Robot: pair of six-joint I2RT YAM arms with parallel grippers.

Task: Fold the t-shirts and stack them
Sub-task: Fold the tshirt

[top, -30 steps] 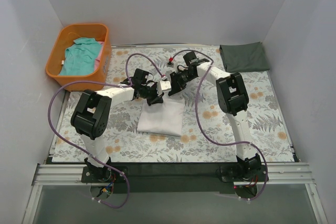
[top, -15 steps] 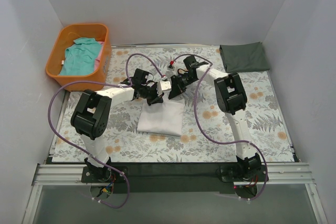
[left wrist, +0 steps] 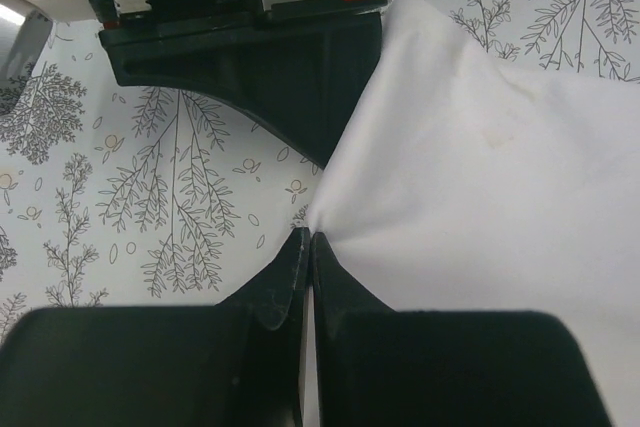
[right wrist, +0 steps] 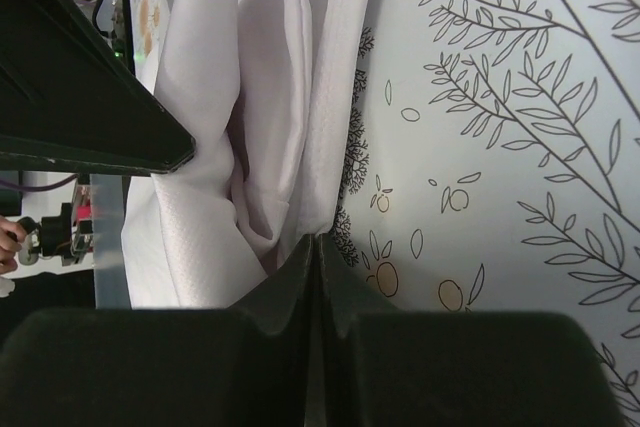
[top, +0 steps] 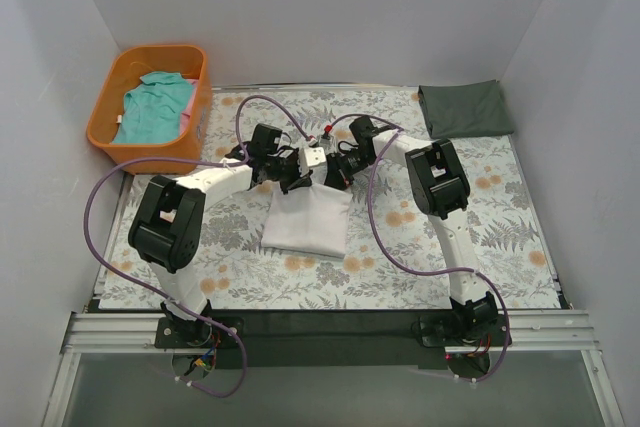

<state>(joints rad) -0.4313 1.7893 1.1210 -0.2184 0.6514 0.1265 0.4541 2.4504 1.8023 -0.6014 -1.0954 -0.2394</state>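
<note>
The right end effector (right wrist: 314,247) has dropped beside the left end effector (left wrist: 306,247). Both are now pinched closed on the far edge of the white t-shirt (top: 308,227), which lies folded just nearward of them and is probably ready for lifting.

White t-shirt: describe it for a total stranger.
Start at the floral table covering. At its middle lies the folded white t-shirt, pinched by left gripper and right gripper. Unlike the teal t-shirt and dark grey-green t-shirt, it is white.
</note>
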